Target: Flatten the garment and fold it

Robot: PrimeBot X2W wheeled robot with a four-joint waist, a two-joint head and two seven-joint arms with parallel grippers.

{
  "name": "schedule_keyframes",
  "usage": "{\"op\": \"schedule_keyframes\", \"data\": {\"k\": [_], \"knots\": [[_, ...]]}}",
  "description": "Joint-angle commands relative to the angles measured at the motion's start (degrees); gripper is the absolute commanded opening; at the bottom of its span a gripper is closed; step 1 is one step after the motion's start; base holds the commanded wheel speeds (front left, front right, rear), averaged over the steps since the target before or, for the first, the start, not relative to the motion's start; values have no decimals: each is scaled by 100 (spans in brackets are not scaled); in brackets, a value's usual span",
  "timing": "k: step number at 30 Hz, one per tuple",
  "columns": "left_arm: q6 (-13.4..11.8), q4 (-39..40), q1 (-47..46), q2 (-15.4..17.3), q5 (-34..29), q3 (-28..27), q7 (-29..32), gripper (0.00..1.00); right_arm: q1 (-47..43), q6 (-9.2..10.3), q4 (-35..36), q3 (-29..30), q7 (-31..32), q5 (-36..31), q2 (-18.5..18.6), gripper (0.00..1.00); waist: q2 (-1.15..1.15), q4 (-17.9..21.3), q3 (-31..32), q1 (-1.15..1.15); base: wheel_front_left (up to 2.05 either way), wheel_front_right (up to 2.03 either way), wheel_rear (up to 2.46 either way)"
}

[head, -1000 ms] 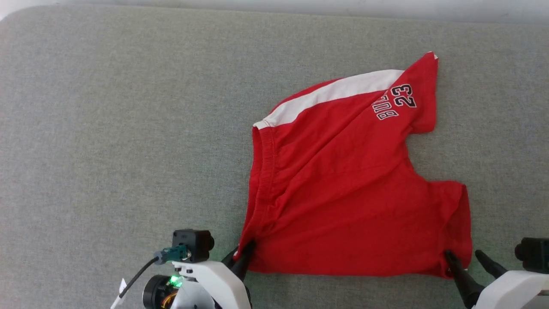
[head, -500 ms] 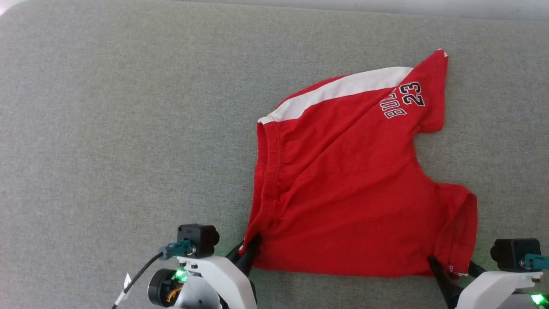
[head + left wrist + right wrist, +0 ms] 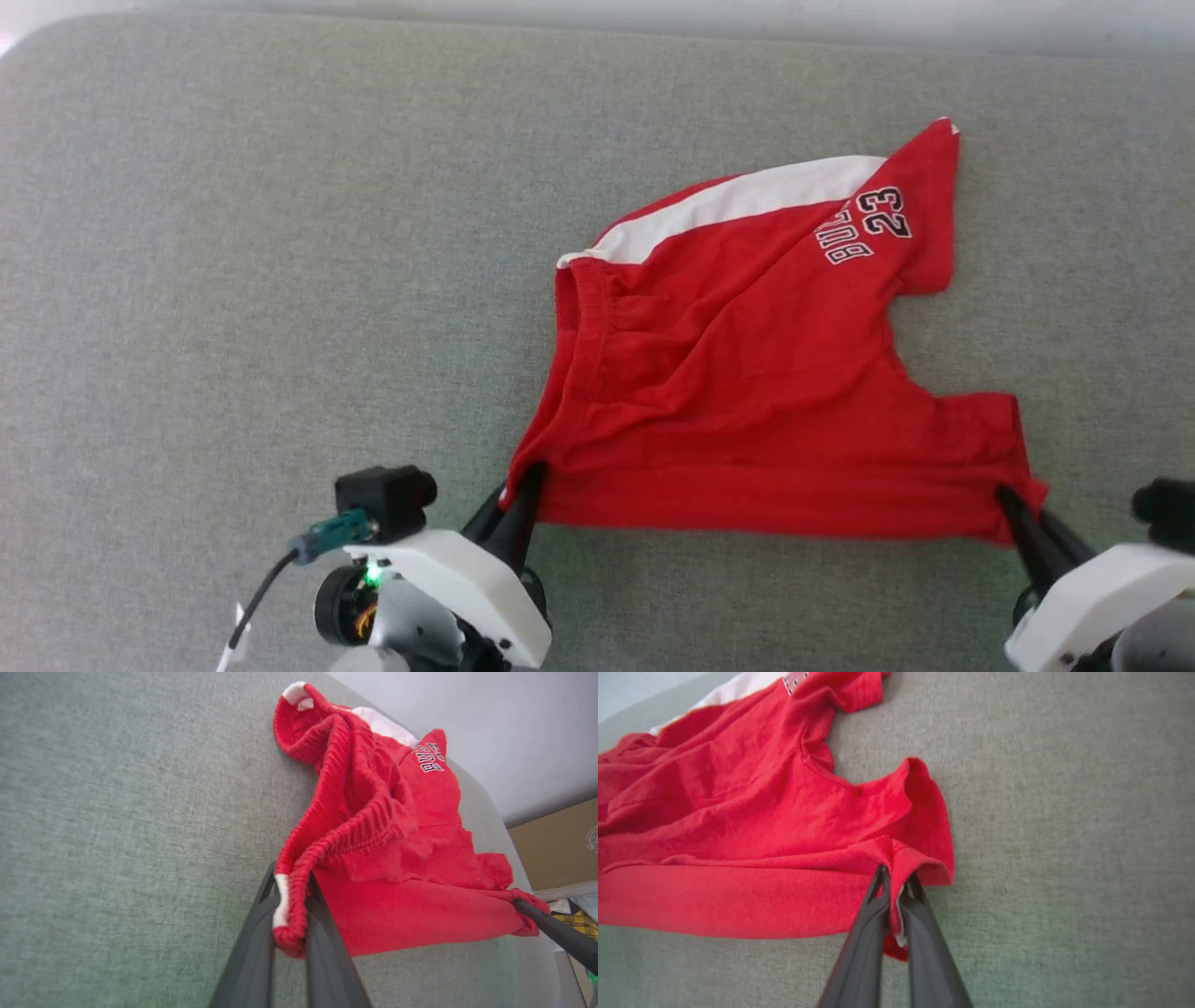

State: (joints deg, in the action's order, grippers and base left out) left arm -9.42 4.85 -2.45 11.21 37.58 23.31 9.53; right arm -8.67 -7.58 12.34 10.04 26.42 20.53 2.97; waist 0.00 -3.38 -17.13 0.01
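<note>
The garment [image 3: 747,373], red shorts with a white side stripe and a white-edged black "23" print, lies on a grey fabric surface [image 3: 233,280], right of centre in the head view. My left gripper [image 3: 525,478] is shut on the near waistband corner; the left wrist view has the gathered waistband [image 3: 289,905] pinched between its fingers. My right gripper [image 3: 1016,504] is shut on the near leg-hem corner, and in the right wrist view red hem cloth [image 3: 896,882] is clamped between the two fingers. The near edge is stretched straight and lifted between both grippers. The far leg lies slack.
The grey surface stretches wide to the left of the shorts. Its far edge [image 3: 597,23] meets a pale wall. In the left wrist view a brown cardboard panel [image 3: 556,849] stands beyond the surface's far end.
My right gripper has closed on the hem corner it straddled open a second ago. The near edge of the shorts is now pulled taut and raised between both grippers.
</note>
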Motion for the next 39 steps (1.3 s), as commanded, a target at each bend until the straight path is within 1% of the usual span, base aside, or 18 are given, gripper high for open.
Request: {"op": "schedule_keyframes", "data": {"k": [1, 7, 12, 15, 18, 21, 24, 28, 32, 36, 39], "knots": [[66, 80, -76, -57, 99, -90, -112, 0, 163, 9, 77, 58, -100, 84, -9, 0, 0, 48, 110, -1, 0, 0, 0], [94, 365, -287, -151, 307, -317, -235, 0, 622, 9, 422, 69, -272, 277, -9, 0, 0, 115, 367, -1, 0, 0, 0], [-3, 693, -777, -133, 394, -446, 39, 0, 1311, 9, 862, -74, -158, 206, -9, 0, 0, 181, 678, -1, 0, 0, 0], [-151, 880, -1190, -118, 493, -567, 355, 0, 1863, 9, 1075, -152, 32, 102, -9, 0, 0, 216, 847, -1, 0, 0, 0], [-333, 1001, -1705, 14, 491, -719, 723, 0, 2435, 9, 1248, -207, 284, 11, 43, 0, 0, 236, 950, -1, 0, 0, 0], [-562, 1119, -2222, 86, 498, -855, 1083, 0, 2961, 9, 1330, -267, 553, -20, 157, 0, 0, 242, 991, -1, 0, 0, 0], [-776, 1174, -2672, 156, 537, -967, 1451, 0, 3431, 9, 1319, -293, 846, 53, 197, 0, 0, 260, 972, -1, 0, 0, 0], [-973, 1068, -3168, 308, 555, -1056, 1897, 0, 3976, 9, 1207, -366, 1189, 134, 276, 0, 0, 312, 806, -1, 0, 0, 0], [-1105, 753, -3686, 312, 681, -1132, 2235, 0, 4518, 9, 847, -433, 1461, 180, 330, 0, 0, 386, 439, -1, 0, 0, 0], [-1078, 280, -4458, 401, 483, -1077, 2295, 0, 5250, 9, 336, -528, 1442, 97, 433, 0, 0, 474, -127, -1, 0, 0, 0], [-1000, -174, -5251, 444, 283, -1062, 2194, 0, 6023, 9, -143, -690, 1264, -60, 618, 0, 0, 535, -594, -1, 0, 0, 0]]}}
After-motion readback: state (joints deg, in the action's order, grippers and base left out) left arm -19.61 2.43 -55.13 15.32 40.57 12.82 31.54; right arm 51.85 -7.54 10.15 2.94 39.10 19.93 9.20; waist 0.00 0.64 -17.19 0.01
